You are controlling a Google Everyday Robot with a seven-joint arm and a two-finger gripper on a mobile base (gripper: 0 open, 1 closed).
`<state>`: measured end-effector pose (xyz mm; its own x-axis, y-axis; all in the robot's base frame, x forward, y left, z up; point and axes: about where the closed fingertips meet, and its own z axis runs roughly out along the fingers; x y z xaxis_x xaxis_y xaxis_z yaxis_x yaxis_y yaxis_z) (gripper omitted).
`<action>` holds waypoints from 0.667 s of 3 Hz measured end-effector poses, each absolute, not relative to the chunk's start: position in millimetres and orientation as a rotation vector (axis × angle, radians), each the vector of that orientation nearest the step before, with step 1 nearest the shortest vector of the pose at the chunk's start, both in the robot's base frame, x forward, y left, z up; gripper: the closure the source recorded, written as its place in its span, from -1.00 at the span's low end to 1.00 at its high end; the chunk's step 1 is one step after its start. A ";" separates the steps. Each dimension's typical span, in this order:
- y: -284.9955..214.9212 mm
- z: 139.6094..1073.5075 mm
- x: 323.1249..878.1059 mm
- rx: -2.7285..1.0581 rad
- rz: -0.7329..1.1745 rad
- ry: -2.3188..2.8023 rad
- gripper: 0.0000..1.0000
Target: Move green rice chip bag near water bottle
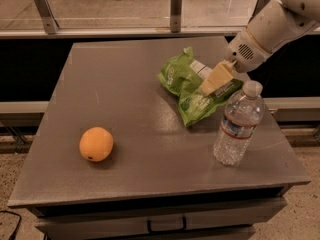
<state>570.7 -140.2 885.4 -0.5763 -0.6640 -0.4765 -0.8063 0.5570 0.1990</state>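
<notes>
Tool [210, 86] at the right rear of the worktop [140, 129], arm entering from upper right. We read its tan fingers [217, 76] as closed on the upper part of the green rice chip bag [182, 79]. The bag lies crumpled on the worktop, just beside the upright water bottle [235, 129]. We note an orange [96, 144] well apart, front left.

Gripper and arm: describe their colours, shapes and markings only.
The gripper, over the green rice chip bag, is a pale tan, flat-sided wedge. The arm is smooth, rounded white casing with a thin tan seam ring and a small dark perforated patch. No cables show.
</notes>
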 end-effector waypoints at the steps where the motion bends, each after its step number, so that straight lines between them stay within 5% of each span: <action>1: -141.6 885.4 555.8 -1.179 0.618 2.456 1.00; 2: -142.6 883.4 547.8 -1.169 0.633 2.464 1.00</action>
